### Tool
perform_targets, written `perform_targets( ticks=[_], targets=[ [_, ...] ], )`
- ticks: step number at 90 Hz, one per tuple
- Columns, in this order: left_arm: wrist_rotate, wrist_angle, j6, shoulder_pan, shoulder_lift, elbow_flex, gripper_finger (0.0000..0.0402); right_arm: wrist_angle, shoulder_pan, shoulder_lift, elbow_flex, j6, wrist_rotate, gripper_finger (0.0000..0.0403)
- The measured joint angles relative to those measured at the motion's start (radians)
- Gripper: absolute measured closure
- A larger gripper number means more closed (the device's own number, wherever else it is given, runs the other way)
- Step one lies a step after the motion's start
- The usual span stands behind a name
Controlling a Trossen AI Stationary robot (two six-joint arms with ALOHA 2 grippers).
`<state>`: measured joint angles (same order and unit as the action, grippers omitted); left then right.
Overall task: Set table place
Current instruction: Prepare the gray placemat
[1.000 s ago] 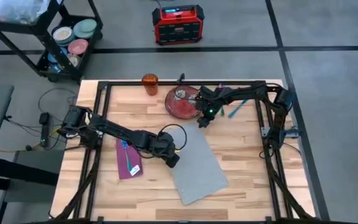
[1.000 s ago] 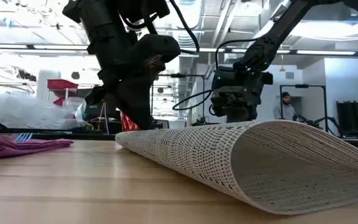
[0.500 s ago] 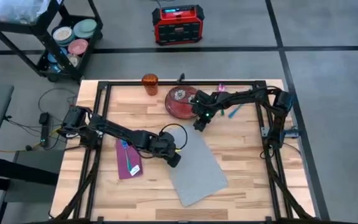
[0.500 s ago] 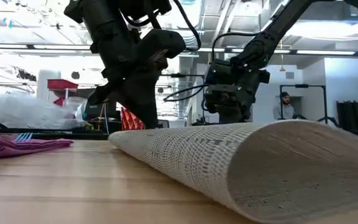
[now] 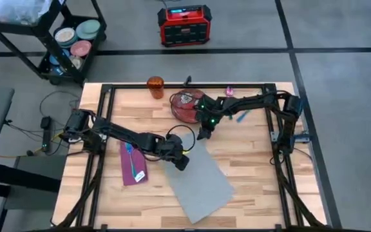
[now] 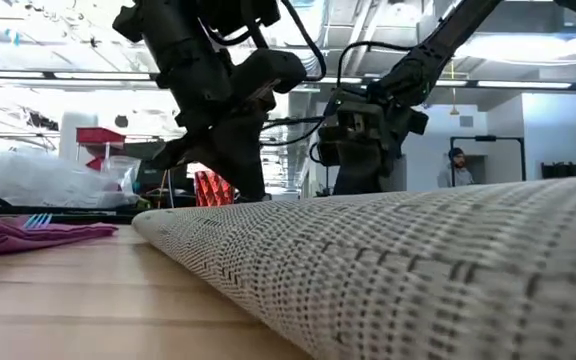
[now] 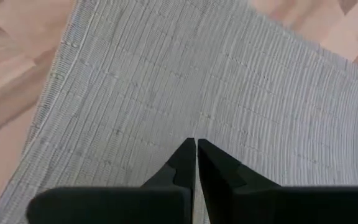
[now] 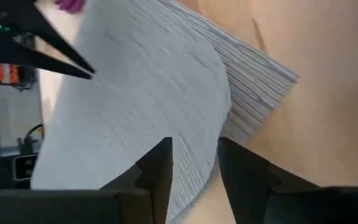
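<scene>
The grey placemat [image 5: 199,182] lies askew on the light wood table [image 5: 256,161]; in the low view it [image 6: 388,270] rises toward the camera. My left gripper [image 5: 183,162] is shut, its tips on the mat's far left part [image 7: 196,144]. At the mat's far corner my right gripper [image 5: 203,133] is open, one finger over the mat and one over bare wood, with the mat's raised edge [image 8: 211,163] in the gap. The red plate [image 5: 184,109] and the orange cup [image 5: 155,86] stand at the far edge. The purple napkin [image 5: 133,164] lies flat at the left with utensils on it. My left gripper presses its shut fingertips [image 7: 188,155] down on the placemat's top face, a little way in from its left edge [image 7: 48,106]. The fingers come from above, slanting. The mat lies spread beneath them with no fold at the tips. Whether my right gripper touches the mat, I cannot tell.
A blue utensil [image 5: 242,116] and a pink one [image 5: 229,91] lie at the far right, by the right arm. Black frame bars run round the table's edge [image 5: 102,129]. Beyond the table are a black cart with dishes [image 5: 76,38] and a red box [image 5: 184,24].
The placemat has slid toward the table's near left and turned a little; in the low view it looms closer. My right gripper has gone left and nearer with the mat's far corner. My left gripper has shifted slightly right, staying on the mat.
</scene>
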<state>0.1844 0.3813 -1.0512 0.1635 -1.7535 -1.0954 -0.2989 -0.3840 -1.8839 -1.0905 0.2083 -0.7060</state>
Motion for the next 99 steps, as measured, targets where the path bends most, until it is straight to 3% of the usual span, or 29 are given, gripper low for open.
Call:
perform_targets(
  ticks=[25,39,54,84,91,99],
  targets=[
    [0.022,0.000,0.009,-0.021,0.000,0.000,0.0401,0.005,0.030,-0.001,-0.010,-0.042,0.008,0.0309],
    [0.022,0.000,0.005,-0.021,0.000,0.000,0.0401,0.008,0.055,-0.002,-0.010,-0.063,0.092,0.0310],
    [0.022,-0.005,-0.029,-0.021,0.000,0.000,0.0401,0.011,0.084,-0.002,-0.010,-0.063,0.252,0.0310],
    [0.022,-0.043,-0.009,-0.021,0.000,0.000,0.0401,0.052,0.111,-0.003,-0.010,-0.062,0.329,0.0312],
    [0.022,-0.044,-0.012,-0.021,0.000,0.000,0.0401,0.049,0.110,-0.003,-0.010,-0.062,0.330,0.0327],
    [0.022,-0.047,-0.017,-0.021,0.000,0.000,0.0401,0.060,0.113,-0.003,-0.002,-0.063,0.323,0.0373]
  ],
)
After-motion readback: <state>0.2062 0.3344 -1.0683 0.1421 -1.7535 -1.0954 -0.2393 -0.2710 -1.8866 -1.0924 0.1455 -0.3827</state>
